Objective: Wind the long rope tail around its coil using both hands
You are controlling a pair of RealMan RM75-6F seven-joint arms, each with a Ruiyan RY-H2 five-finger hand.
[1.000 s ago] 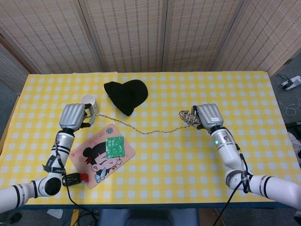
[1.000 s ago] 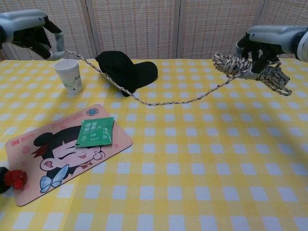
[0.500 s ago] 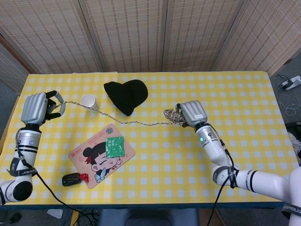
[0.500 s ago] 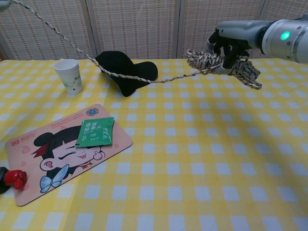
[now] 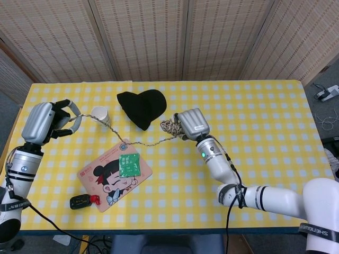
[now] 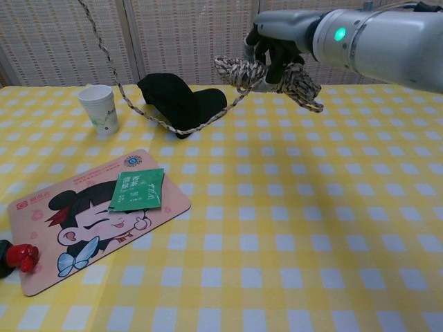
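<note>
My right hand [image 5: 192, 123] [image 6: 277, 50] grips the braided rope coil [image 6: 266, 73] [image 5: 171, 127] and holds it in the air above the table's middle, near the black cap. The long rope tail [image 5: 114, 129] [image 6: 142, 114] runs from the coil leftward, sags past the paper cup and rises to my left hand [image 5: 43, 121], which holds its end up at the far left. In the chest view the tail climbs out of the top edge and the left hand is outside the frame.
A black cap [image 5: 142, 107] [image 6: 181, 102] lies at the back centre, a white paper cup [image 5: 99, 114] [image 6: 97, 107] to its left. A cartoon board [image 5: 115, 173] [image 6: 90, 218] carries a green packet [image 5: 128, 165]. A small black-and-red object [image 5: 85, 200] sits near the front left edge.
My right hand has carried the coil leftward toward the cap. My left hand swung out to the far left and up, lifting the tail; the rope now sags more.
</note>
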